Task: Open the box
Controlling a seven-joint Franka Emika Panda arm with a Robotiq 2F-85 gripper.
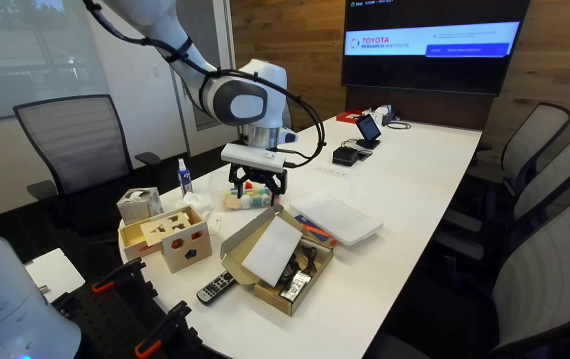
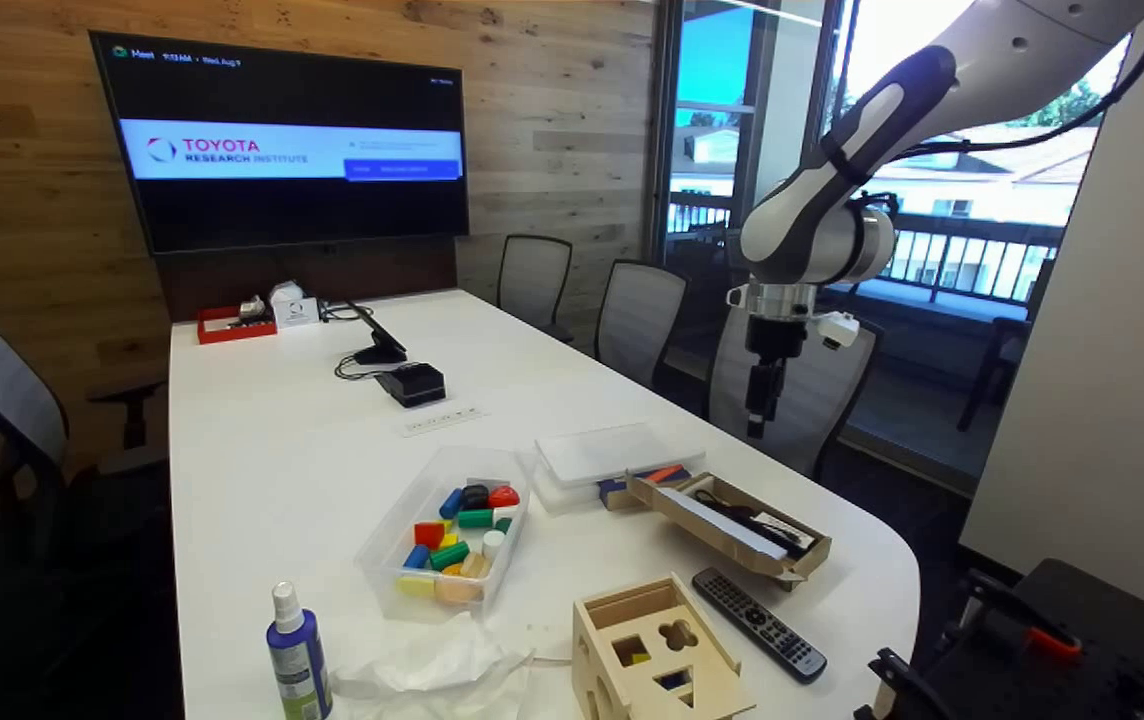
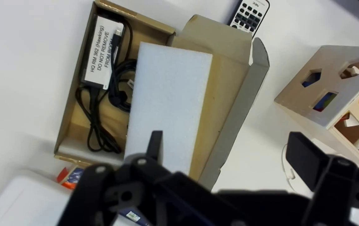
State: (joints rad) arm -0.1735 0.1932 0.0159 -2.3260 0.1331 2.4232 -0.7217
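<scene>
Black two-fingered hand (image 1: pixel 256 198) gapes wide, empty; oblong tan cardboard box (image 3: pixel 149 33) lies open, white foam slab (image 3: pixel 169 100) perhaps weighting its lid (image 3: pixel 222 91) toward wrist-view three o'clock.

**Clearance at the open box (image 3: pixel 148 34)**

Wrist view: free passage over tabletop (image 3: pixel 25 78) at left. White slab (image 3: pixel 170 100) obstructs the middle, overlapping box and lid (image 3: pixel 229 75). Wooden cube (image 3: pixel 333 82) blocks the right, remote (image 3: pixel 250 15) the top, white container (image 3: pixel 25 201) the lower left.
</scene>
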